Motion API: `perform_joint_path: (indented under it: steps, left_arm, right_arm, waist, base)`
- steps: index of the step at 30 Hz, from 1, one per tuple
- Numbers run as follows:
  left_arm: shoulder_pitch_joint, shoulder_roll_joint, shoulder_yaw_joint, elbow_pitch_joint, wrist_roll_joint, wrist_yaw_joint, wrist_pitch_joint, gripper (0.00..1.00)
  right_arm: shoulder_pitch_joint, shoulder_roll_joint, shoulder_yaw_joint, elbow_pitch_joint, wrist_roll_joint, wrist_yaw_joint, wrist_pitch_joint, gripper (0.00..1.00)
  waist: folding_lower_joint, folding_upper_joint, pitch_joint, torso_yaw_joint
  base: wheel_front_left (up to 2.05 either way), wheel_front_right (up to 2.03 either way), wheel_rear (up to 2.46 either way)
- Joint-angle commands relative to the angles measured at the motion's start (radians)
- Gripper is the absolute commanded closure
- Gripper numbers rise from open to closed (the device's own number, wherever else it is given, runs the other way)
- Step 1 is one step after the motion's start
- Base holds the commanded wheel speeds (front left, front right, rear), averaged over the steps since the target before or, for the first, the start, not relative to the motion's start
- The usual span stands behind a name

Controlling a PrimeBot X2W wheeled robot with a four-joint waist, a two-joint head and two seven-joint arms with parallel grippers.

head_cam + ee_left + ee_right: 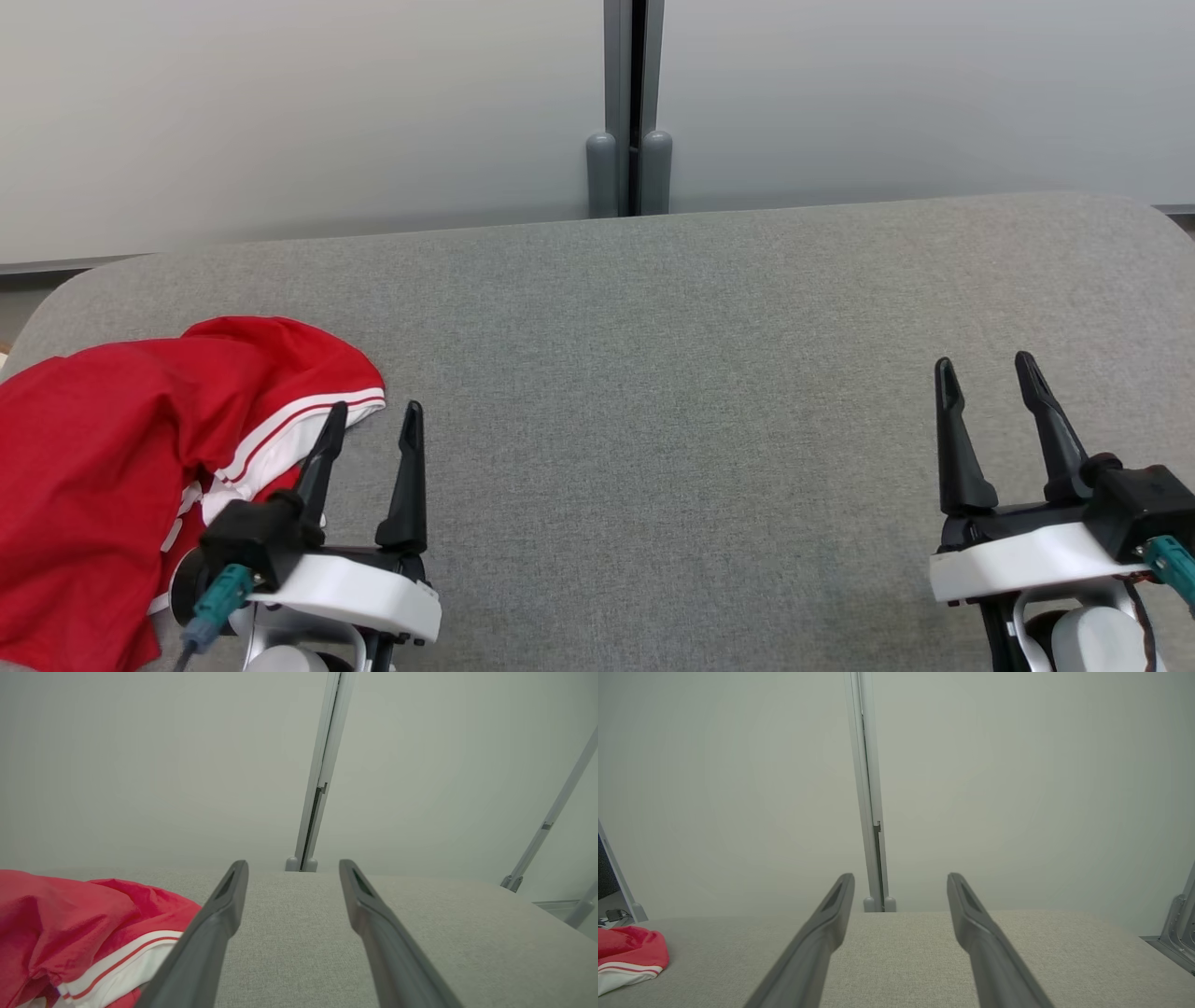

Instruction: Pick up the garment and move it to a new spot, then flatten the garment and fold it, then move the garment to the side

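Observation:
A red garment [112, 448] with white striped trim lies crumpled at the near left of the grey padded table [653, 373]. My left gripper [373, 415] stands open just right of the garment's trimmed edge, its left finger overlapping the cloth in the head view; nothing is between its fingers. In the left wrist view the garment [70, 924] sits left of the open left gripper [292, 868]. My right gripper [985, 366] is open at the near right, far from the cloth. The right wrist view shows the garment [626, 952] at far left and the open right gripper [901, 879].
Pale partition panels with a grey post [630, 112] stand behind the table's far edge. The table's rounded corners lie at the far left and far right. Metal frame legs [546, 826] stand off to the right beyond the table.

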Motion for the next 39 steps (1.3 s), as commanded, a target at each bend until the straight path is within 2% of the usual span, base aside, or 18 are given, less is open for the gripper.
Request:
perform_joint_path:
  steps: [1,4,9,23,26,39]
  left_arm:
    - [-0.008,0.015,-0.016,0.001,0.039,0.014,-0.009,0.00]
    - [-0.010,0.013,-0.031,0.008,0.057,0.034,-0.016,0.00]
    - [-0.009,0.010,-0.032,0.008,0.054,0.043,-0.025,0.00]
    - [0.024,-0.009,0.008,0.100,0.017,-0.022,-0.054,0.00]
    - [0.024,-0.009,-0.002,0.123,0.008,-0.028,-0.060,0.00]
    - [0.007,-0.009,-0.034,0.144,0.056,-0.008,-0.082,0.00]
  right_arm:
    - [-0.001,-0.003,0.003,0.000,-0.029,0.000,-0.012,0.00]
    - [0.000,-0.003,0.007,0.004,-0.051,0.000,-0.018,0.00]
    - [0.003,-0.003,0.014,0.009,-0.019,0.000,-0.027,0.00]
    - [0.007,-0.004,0.082,0.119,0.181,0.000,-0.056,0.00]
    - [-0.005,-0.004,0.096,0.149,0.164,0.000,-0.062,0.00]
    - [-0.022,-0.005,0.117,0.201,0.088,0.000,-0.084,0.00]
  waist:
    - [0.0000,-0.0001,0.001,0.000]
    - [0.0000,-0.0001,0.002,0.001]
    - [0.0000,-0.0001,0.004,0.002]
    - [0.0000,-0.0001,-0.010,-0.002]
    - [0.0000,-0.0001,-0.016,-0.005]
    - [0.0000,-0.0001,-0.021,-0.013]
  base:
    - [0.00,0.00,0.00]
    - [0.00,0.00,0.00]
    - [0.00,0.00,0.00]
    - [0.00,0.00,0.00]
    - [0.00,0.00,0.00]
    - [0.00,0.00,0.00]
